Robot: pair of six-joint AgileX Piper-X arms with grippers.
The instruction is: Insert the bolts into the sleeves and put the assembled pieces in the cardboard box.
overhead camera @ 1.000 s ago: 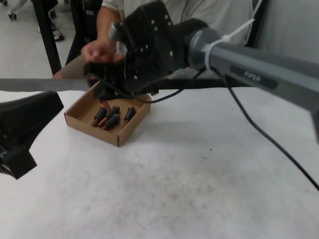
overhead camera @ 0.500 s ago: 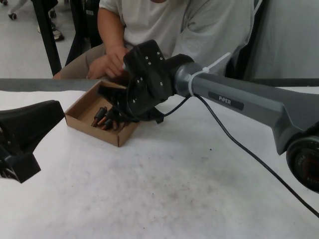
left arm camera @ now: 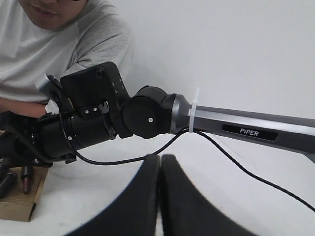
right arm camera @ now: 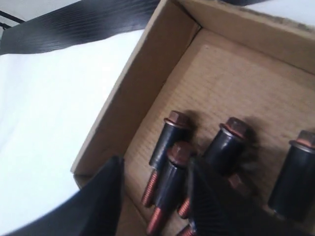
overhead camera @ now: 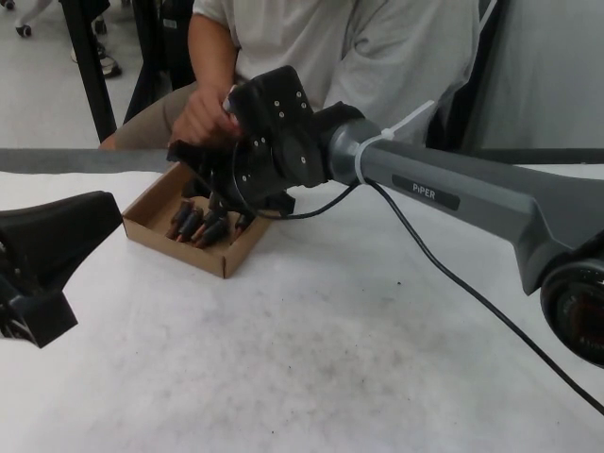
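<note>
Work looks close to its end, judging by what lies where. Several assembled pieces (right arm camera: 170, 142), each a coppery bolt pushed through a dark sleeve, lie side by side on the floor of the cardboard box (overhead camera: 142, 215). The right wrist view shows at least four of them, with parts of another underneath. No loose bolt or sleeve appears on the bench (overhead camera: 377, 359) around the box, so little seems to be left, if anything.

The right gripper (right arm camera: 155, 169) hangs low over the box, its fingers spread apart above the pieces. One piece sits in the gap between them, but it appears to rest on the box floor with the others and is not pinched. So I take the latest drop-off as done, or nearly so. The left gripper (left arm camera: 160, 160) is well away from the box, out over the bench. Its two fingers are pressed together with nothing between them.

A second ago the right gripper stood higher, above the far edge of the box, and four pieces showed plainly on the box floor. Half a second ago it had come down over the far, right part of the box and partly covered them. Now it is still low in about the same place, and the pieces show only in part. The left arm keeps its place throughout, and the box has not shifted.
</note>
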